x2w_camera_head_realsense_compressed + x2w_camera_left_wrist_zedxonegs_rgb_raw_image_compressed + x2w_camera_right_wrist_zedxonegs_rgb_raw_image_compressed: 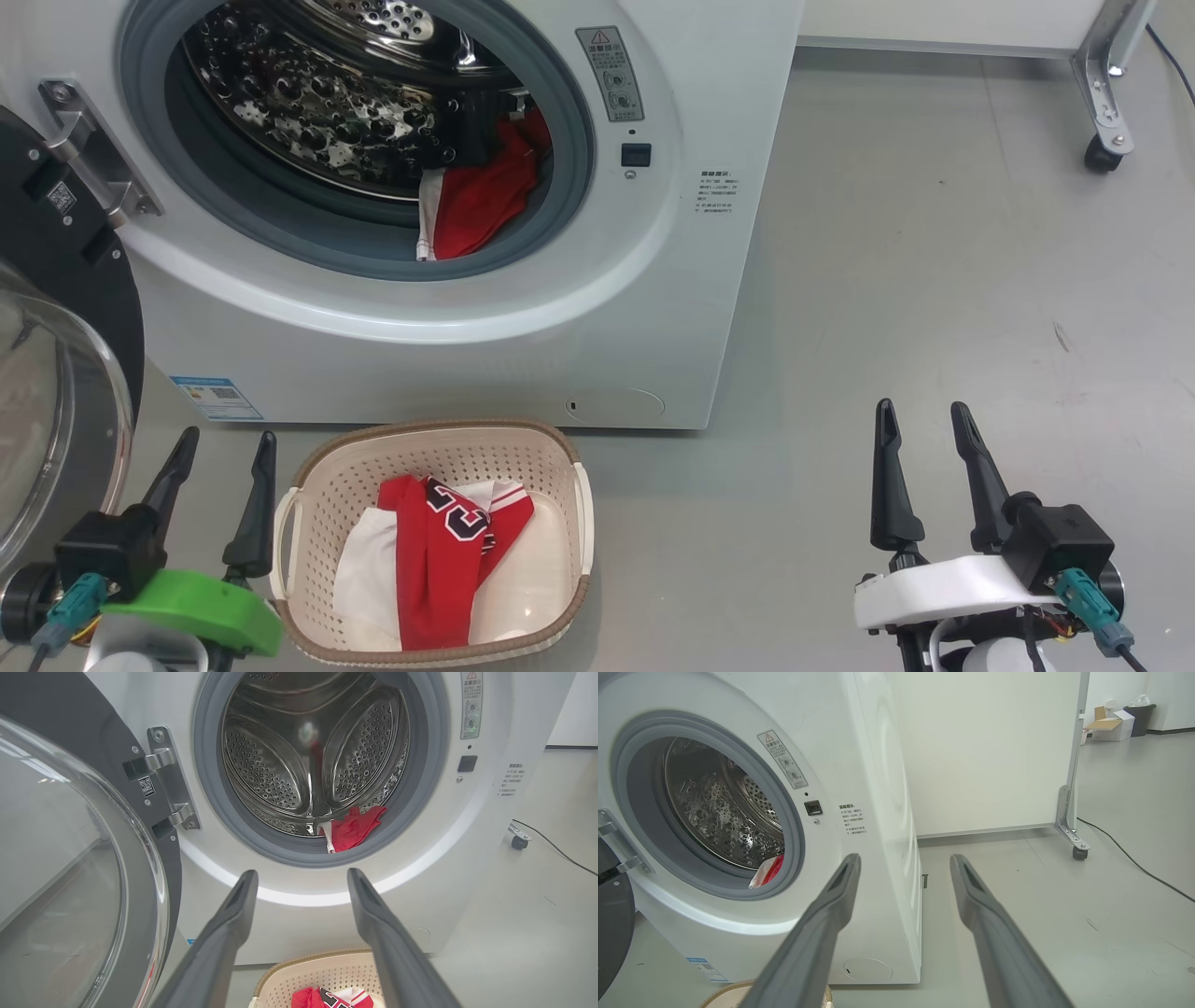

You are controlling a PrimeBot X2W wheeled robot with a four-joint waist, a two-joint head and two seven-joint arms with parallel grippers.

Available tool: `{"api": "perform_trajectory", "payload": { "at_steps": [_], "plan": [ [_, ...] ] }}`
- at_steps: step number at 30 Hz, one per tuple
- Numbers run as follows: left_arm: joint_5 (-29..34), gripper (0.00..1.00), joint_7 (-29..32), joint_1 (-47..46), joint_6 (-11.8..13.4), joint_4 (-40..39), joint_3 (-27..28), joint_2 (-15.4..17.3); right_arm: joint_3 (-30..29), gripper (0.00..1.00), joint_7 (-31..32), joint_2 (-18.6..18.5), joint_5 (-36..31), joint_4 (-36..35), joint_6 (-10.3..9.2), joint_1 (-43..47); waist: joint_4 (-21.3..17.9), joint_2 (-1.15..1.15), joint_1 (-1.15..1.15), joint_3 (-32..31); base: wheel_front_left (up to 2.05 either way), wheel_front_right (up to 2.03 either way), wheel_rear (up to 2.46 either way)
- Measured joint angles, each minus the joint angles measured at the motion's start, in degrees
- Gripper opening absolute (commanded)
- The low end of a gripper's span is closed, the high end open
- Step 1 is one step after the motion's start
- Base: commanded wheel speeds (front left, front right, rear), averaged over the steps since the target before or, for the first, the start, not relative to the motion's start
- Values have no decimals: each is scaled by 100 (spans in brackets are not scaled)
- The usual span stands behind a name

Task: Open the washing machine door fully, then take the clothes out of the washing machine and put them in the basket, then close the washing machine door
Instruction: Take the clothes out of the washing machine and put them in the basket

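Leftmost, the washing machine door [65, 373] stands wide open on its hinge [89, 149]. Its black rim and clear glass bowl are just to the left of the left end effector [230, 437] and rise above it. The left end effector hovers low, released, its two dark fingers spread apart and grasping nothing, tips pointing at the front of the washing machine [467, 355]. A small blue label [217, 399] sits on that front just beyond the fingertips.

Just beside this end effector's right finger, the basket [429, 431] sits on the floor [934, 233], close against the foot of the machine. In it lies a red jersey [434, 560] with a black number, spread over a white piece [359, 560]. Ahead of and above the left end effector is the open steel drum [308, 103], ringed by a grey seal [280, 224]. A red garment [485, 196] with white trim lies at the drum's lower right, its edge hanging onto the seal. A round cover [616, 405] is low on the machine front, beyond the basket's right corner.

Well to the right of the basket, the right end effector [922, 408] is over bare floor, also released, fingers parted and empty, pointing past the machine's right side. Far beyond it and to its right stands a metal frame leg on a caster [1106, 140].
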Motion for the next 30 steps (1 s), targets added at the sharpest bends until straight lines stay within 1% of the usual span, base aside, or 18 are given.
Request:
{"api": "perform_trajectory", "payload": {
  "at_steps": [15,22,26,30],
  "plan": [
    [58,100,0,77,-46,-78,59,-41,20,100,0,0,1,-13,0,-1,-30,0,0,18,0,0,0],
    [56,100,0,180,-54,-230,233,-25,182,100,0,0,-1,-65,-1,-1,-100,0,0,169,0,0,0],
    [55,100,0,180,-103,-366,319,55,275,100,0,-1,-3,-103,-4,-1,-166,0,0,332,0,0,0],
    [45,100,0,169,-154,-474,419,205,394,100,0,-1,-33,-148,-10,-1,-248,0,0,537,0,0,0]
  ]
}}
